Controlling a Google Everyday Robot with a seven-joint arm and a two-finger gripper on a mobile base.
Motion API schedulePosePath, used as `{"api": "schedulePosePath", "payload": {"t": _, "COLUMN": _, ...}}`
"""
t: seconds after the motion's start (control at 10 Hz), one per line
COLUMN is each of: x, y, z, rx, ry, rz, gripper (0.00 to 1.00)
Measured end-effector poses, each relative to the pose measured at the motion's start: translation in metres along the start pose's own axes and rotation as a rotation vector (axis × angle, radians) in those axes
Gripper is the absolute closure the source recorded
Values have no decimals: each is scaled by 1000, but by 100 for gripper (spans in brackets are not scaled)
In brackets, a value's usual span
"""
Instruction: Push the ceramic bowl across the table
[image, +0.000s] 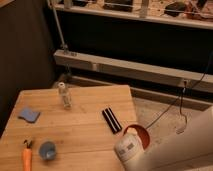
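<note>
The ceramic bowl (142, 133), small, round and orange-red, sits at the near right edge of the light wooden table (80, 132). My white arm comes in from the bottom right, and its rounded end (127, 148) covers the bowl's near left part. The gripper itself does not show; it is hidden behind or below this arm end, close to the bowl.
A black bar-shaped object (111, 120) lies just left of the bowl. A clear bottle (64, 95) stands at the back. A blue sponge (29, 115), a small blue cup (47, 149) and a carrot (26, 157) are at the left. A low metal rail (150, 70) runs beyond the table.
</note>
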Motion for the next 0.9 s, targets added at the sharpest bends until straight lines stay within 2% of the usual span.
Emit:
{"api": "schedulePosePath", "payload": {"t": 0.2, "x": 8, "y": 6, "z": 12, "rx": 0, "ry": 59, "rz": 100, "gripper": 35}}
{"api": "schedulePosePath", "payload": {"t": 0.4, "x": 5, "y": 18, "z": 14, "rx": -11, "ry": 94, "rz": 186, "gripper": 35}}
{"api": "schedulePosePath", "payload": {"t": 0.5, "x": 2, "y": 17, "z": 8, "rx": 0, "ry": 106, "rz": 217, "gripper": 35}}
{"api": "schedulePosePath", "payload": {"t": 0.7, "x": -5, "y": 10, "z": -19, "rx": 60, "ry": 136, "rz": 279, "gripper": 35}}
{"api": "schedulePosePath", "payload": {"t": 0.9, "x": -9, "y": 8, "z": -38, "rx": 97, "ry": 152, "rz": 297, "gripper": 35}}
